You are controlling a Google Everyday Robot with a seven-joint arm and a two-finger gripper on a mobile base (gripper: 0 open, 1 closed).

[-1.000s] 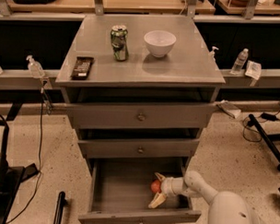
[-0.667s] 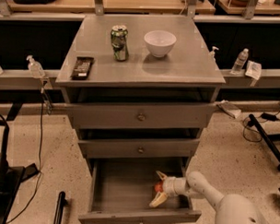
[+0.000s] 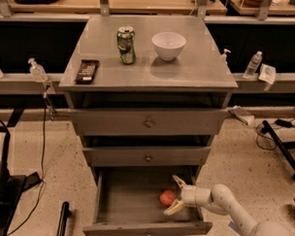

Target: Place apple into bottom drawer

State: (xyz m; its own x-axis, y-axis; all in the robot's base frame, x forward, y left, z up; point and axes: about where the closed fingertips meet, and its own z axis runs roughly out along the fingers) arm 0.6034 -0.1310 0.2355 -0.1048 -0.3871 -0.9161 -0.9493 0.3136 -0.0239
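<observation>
Grey cabinet (image 3: 197,73): bottom drawer (image 3: 127,199) stands pulled out. Apple (image 3: 167,197) lies inside toward 3 o'clock. Gripper (image 3: 174,195), fingers spread apart, flanks the apple from 3 o'clock.

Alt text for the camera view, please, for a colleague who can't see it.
The open gripper reaches into the pulled-out bottom drawer, its two fingers on either side of the apple lying on the drawer floor. A can, white bowl and remote sit on the cabinet top.
</observation>
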